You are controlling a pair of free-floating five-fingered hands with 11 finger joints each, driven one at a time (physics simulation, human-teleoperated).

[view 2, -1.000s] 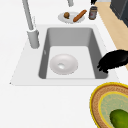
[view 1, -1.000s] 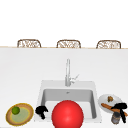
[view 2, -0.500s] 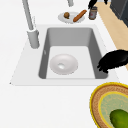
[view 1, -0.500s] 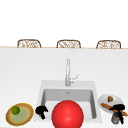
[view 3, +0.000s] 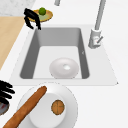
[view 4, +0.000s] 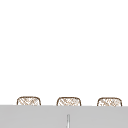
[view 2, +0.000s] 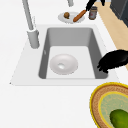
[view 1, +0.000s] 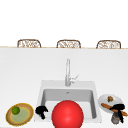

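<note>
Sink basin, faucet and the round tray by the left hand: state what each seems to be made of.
Sink basin: probably matte grey composite or brushed steel, with even grey walls and no glare. Faucet: likely metal, pale silvery grey. Round tray beside the left hand: seemingly woven fibre, with ringed yellow, brown and green bands.

The white counter (view 1: 25, 72) bears a woven plate (view 1: 19, 114), white plate (view 1: 110, 101) and jar (view 1: 115, 118).

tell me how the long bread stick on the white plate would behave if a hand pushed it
The bread stick looks long and round, so a sideways push would probably roll it. One end overhangs the plate rim, so it may tip or slide off. It looks straight and stiff, likely light. The right hand hovers over it beside a jar.
</note>
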